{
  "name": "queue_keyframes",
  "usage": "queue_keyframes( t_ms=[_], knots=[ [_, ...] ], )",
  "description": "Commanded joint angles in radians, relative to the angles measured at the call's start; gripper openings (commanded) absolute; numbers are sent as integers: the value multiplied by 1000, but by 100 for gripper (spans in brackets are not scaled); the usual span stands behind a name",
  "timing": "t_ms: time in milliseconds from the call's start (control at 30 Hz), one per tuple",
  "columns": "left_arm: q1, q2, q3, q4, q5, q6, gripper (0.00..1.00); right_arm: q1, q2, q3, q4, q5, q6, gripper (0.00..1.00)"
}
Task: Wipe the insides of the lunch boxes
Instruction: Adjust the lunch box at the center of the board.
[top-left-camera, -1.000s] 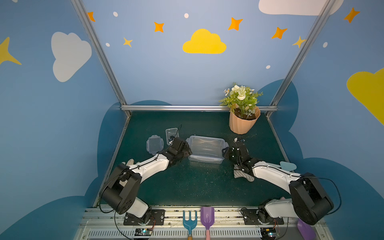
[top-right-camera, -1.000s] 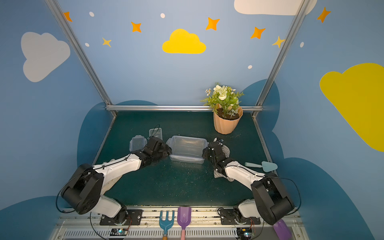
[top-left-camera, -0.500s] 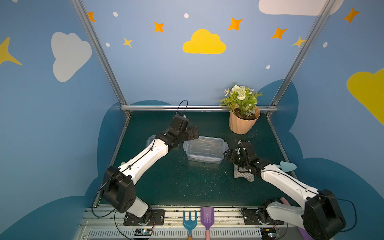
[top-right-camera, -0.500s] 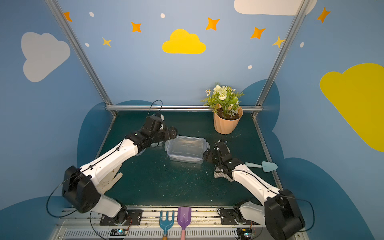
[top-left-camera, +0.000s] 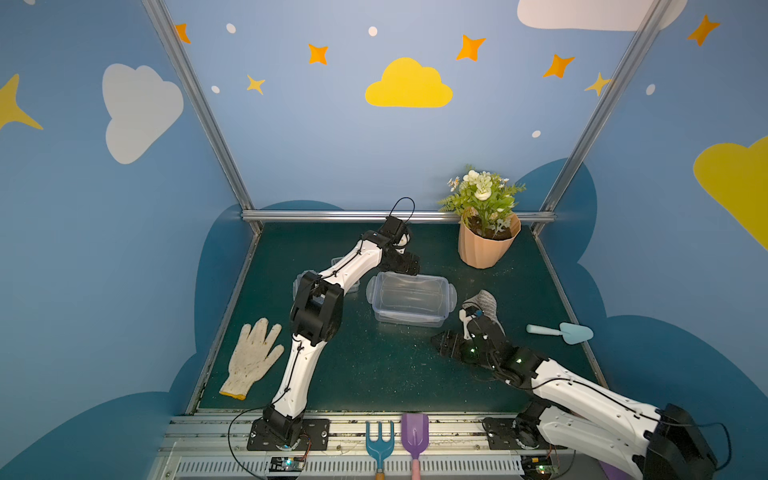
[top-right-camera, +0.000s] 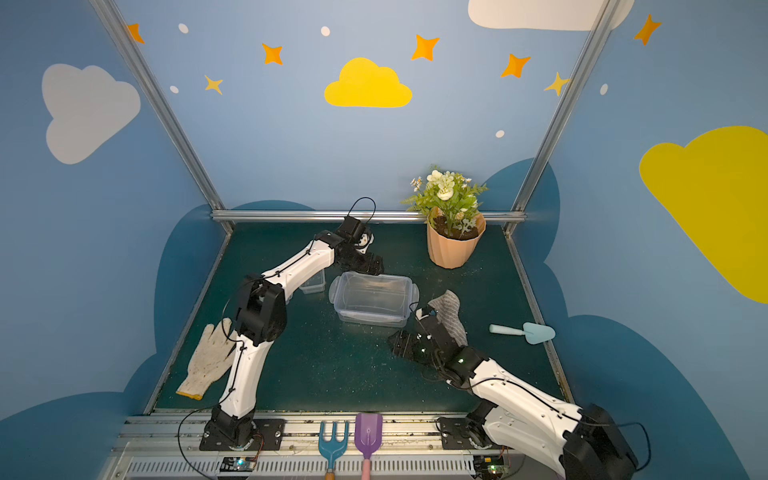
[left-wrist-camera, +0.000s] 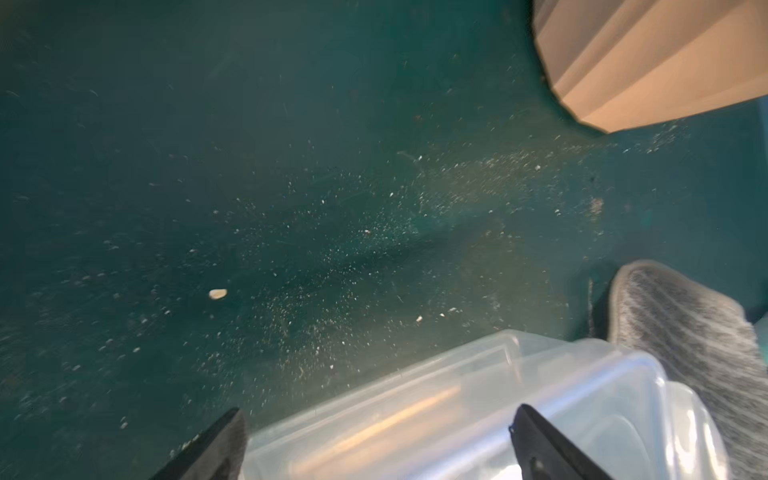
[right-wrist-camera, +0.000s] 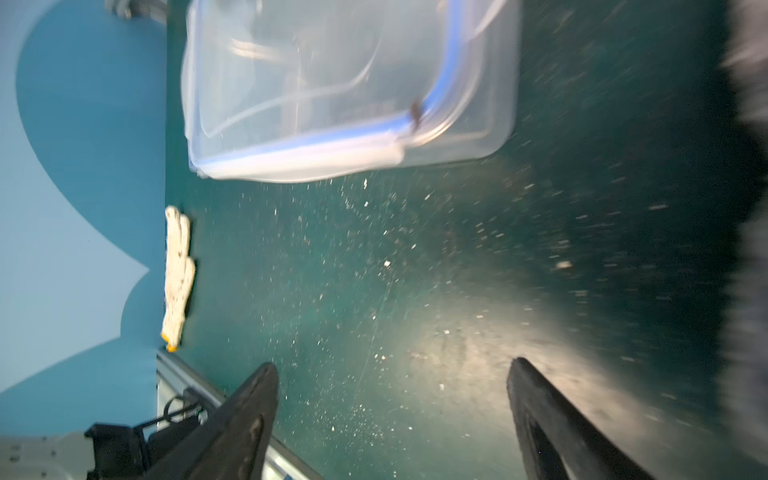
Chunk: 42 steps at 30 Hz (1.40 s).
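**A:** Start at the left fingers (left-wrist-camera: 216, 453). Are they gripping anything?

**B:** No, they are spread wide. In the left wrist view the rim of the large lunch box (left-wrist-camera: 457, 415) runs under and past them and is not pinched.

**A:** And the arm behind them?

**B:** The left arm (top-left-camera: 357, 259) has its elbow raised and its forearm reaching toward the far side. The wrist bends down, so the fingers point at the box's far rim near its left end.

**A:** The right fingers (right-wrist-camera: 245, 424)?

**B:** Released as well, wide apart, with only speckled green surface (right-wrist-camera: 374, 270) between them. The right arm (top-left-camera: 582, 390) lies low and stretched out. Its fingers are near the box's near right corner, not touching it.

**A:** How does the box look?

**B:** It is clear, with rounded corners and a tab at each end. It stands upright mid-surface in both top views, and the green shows through its walls. The right wrist view shows a blue strip along one edge, and I cannot tell whether that is a lid.

**A:** And the other box?

**B:** The small lunch box (top-right-camera: 314, 284) is left of the large one, mostly hidden behind the left forearm.

**A:** Anything beside them?

**B:** A grey striped cloth (top-left-camera: 484, 301) sits crumpled just beside the large box's right end, by the right wrist. The plant pot (top-left-camera: 488, 249) at the far right holds soil and a green plant with white flowers.
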Motion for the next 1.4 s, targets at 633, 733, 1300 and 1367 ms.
queue_keyframes(
  t_ms=[633,733,1300,1367],
  knots=[
    [89,-332,-593,219,291,-215,93,-233,417,196,439,-159,-5,74],
    [79,-409,-701,253,270,-263,93,-254,469,253,448,-180,-19,74],
    [-25,-689,-1034,414,177,-499,94,-304,761,479,519,-361,-44,76],
    [-29,-694,-1043,408,159,-507,94,-314,739,472,478,-351,-63,82]
  ],
)
